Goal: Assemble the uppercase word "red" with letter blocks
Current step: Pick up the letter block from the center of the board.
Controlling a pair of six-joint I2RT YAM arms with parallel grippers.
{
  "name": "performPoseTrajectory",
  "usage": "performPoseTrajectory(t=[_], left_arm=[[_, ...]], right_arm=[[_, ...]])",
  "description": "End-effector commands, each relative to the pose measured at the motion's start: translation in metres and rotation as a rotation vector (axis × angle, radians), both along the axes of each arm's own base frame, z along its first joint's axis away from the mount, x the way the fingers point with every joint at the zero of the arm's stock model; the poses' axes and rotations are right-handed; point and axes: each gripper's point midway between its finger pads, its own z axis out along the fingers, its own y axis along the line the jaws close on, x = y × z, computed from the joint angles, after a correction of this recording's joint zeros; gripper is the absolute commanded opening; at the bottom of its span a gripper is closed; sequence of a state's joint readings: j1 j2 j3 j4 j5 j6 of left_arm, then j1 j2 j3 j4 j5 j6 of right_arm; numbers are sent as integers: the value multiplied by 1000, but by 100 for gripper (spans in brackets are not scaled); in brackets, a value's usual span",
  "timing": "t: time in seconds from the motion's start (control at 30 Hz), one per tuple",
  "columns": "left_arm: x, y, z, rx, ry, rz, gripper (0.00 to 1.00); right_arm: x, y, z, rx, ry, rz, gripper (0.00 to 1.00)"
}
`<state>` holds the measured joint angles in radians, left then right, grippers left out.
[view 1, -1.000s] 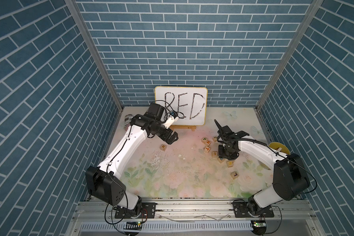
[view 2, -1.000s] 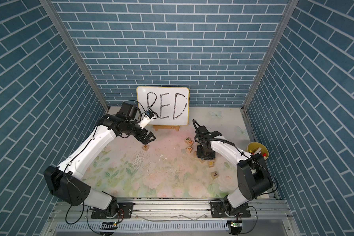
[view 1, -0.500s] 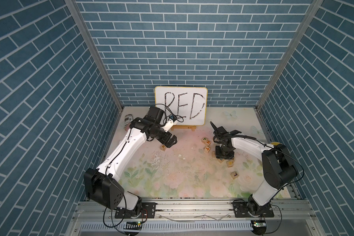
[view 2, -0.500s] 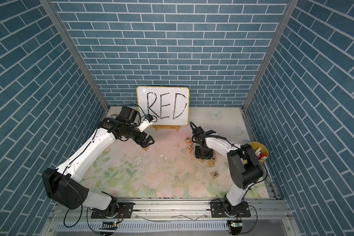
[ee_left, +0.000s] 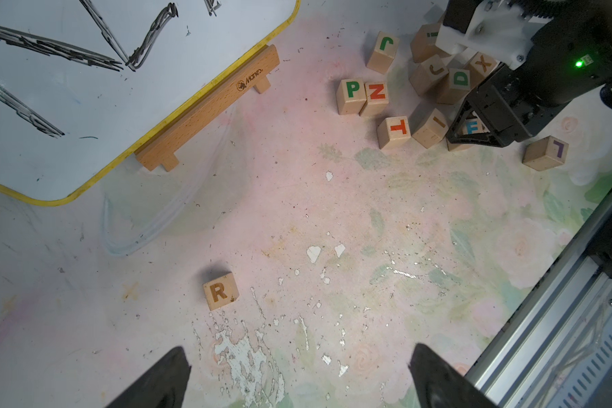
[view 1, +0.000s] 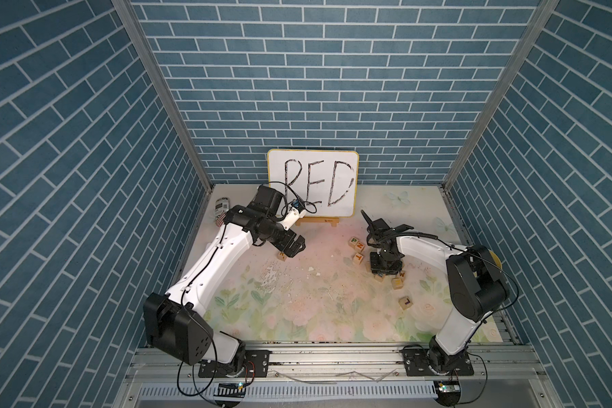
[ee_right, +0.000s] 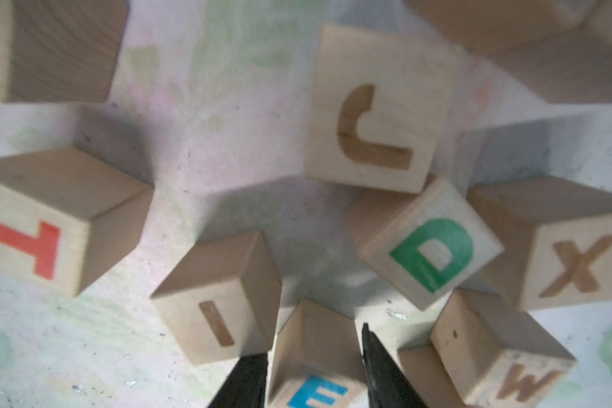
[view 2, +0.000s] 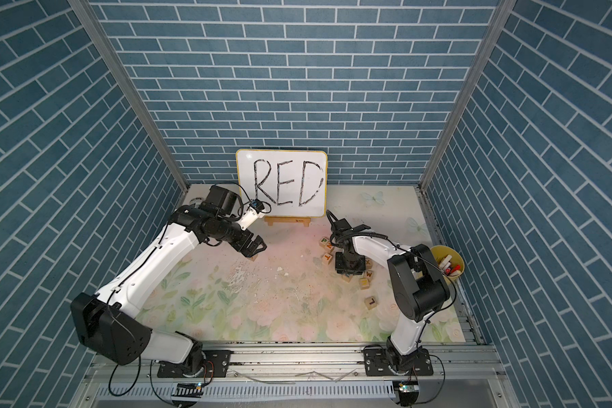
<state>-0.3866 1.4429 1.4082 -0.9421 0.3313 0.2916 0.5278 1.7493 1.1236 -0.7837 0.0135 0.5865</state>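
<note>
My left fingers [ee_left: 159,385] are spread as wide as they go and hold nothing. They hang above the desk [ee_left: 333,219] and touch no block. The R block [ee_left: 220,291] lies alone on the desk with its orange-brown letter face up. It sits a little ahead of the gap between those two fingers, nearer one than the other, and not far from the foot of the whiteboard [ee_left: 68,106].

My right fingers [ee_right: 248,381] point down into the cluster of blocks on the other side of the desk. They are part open around the E block [ee_right: 315,353], one finger at each of two opposite sides. Its letter reads blue from here. That block is still on the desk. The I block [ee_right: 223,300] sits just beside one finger and the W block [ee_right: 502,356] just beside the other.

The D block [ee_right: 431,254], with its green letter, lies tilted just beyond the E block and touches the X block [ee_right: 562,247]. It is well apart from the R block.
</note>
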Motion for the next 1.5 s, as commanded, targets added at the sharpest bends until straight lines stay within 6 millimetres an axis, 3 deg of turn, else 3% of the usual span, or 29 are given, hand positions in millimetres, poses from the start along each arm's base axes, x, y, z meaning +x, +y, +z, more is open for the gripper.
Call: performPoseTrajectory(t=[0.0, 0.47, 0.97, 1.13, 1.47], left_arm=[[-3, -2, 2, -15, -6, 1, 99], [-11, -1, 5, -10, -14, -30, 99], [-12, 11, 7, 31, -42, 4, 99], [-3, 23, 4, 84, -58, 87, 99], [7, 50, -1, 196, -102, 201, 99]], right_arm=[[-7, -4, 4, -15, 9, -47, 47], [-17, -15, 0, -91, -19, -151, 46], [-15, -9, -6, -97, -7, -113, 27], [-15, -8, -5, -93, -7, -106, 21], [-17, 9, 27, -67, -58, -44, 19]])
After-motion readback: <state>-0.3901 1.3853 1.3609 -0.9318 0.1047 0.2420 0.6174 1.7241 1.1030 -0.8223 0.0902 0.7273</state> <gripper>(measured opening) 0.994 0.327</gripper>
